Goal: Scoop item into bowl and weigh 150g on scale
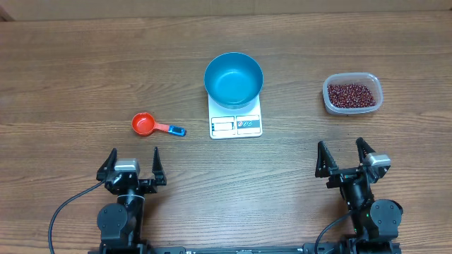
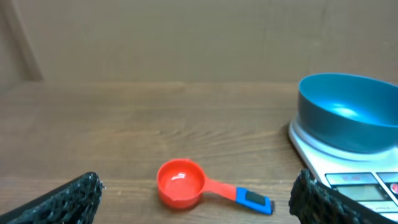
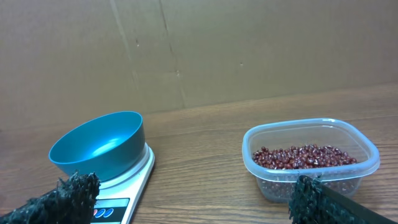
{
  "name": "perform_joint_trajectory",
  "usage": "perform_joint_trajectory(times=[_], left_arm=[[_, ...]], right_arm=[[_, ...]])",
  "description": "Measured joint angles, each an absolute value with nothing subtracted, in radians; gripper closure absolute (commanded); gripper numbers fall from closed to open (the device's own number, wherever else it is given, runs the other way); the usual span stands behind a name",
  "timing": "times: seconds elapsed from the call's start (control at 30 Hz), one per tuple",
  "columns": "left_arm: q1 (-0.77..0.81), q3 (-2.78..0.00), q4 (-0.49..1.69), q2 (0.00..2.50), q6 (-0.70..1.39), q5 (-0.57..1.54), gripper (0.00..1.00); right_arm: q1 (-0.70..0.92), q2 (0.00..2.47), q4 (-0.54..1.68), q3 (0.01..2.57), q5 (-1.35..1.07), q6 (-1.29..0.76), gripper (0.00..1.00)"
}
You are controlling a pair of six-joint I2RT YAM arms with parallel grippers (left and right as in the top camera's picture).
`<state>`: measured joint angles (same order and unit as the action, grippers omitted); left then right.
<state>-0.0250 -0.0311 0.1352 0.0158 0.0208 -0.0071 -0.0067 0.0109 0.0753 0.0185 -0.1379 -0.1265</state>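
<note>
An empty deep blue bowl (image 1: 234, 80) (image 2: 348, 112) (image 3: 98, 147) stands on the small white scale (image 1: 236, 123) (image 2: 367, 177) (image 3: 127, 193) at the table's middle. Dark red-brown beans (image 1: 350, 93) (image 3: 305, 156) fill the bottom of a clear plastic tub (image 1: 352, 94) (image 3: 310, 158) at the right. A red measuring scoop with a blue handle end (image 1: 152, 125) (image 2: 193, 185) lies left of the scale. My left gripper (image 1: 132, 168) (image 2: 196, 214) is open near the front edge, just in front of the scoop. On the right my right gripper (image 1: 346, 156) (image 3: 199, 214) is open, short of the tub. Both hold nothing.
A brown cardboard wall (image 3: 199, 50) stands behind the wooden table (image 1: 70, 70). Black cables (image 1: 63, 212) run from both arm bases at the front edge.
</note>
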Motion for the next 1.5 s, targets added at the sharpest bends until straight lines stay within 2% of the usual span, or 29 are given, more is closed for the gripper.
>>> perform_joint_trajectory(times=[0.4, 0.93, 1.2, 1.5], left_arm=[[-0.025, -0.21, 0.423, 0.015, 0.054, -0.089, 0.0], [-0.025, -0.337, 0.48, 0.033, 0.125, -0.155, 0.0], [-0.025, -0.445, 0.529, 0.213, 0.126, -0.158, 0.0], [-0.025, -0.75, 0.705, 0.532, 0.144, -0.136, 0.0]], right_arm=[[-0.007, 0.011, 0.075, 0.019, -0.138, -0.126, 0.0], [-0.007, 0.011, 0.076, 0.019, -0.138, -0.126, 0.0], [-0.007, 0.011, 0.076, 0.019, -0.138, -0.126, 0.0], [-0.007, 0.011, 0.075, 0.019, -0.138, -0.126, 0.0]])
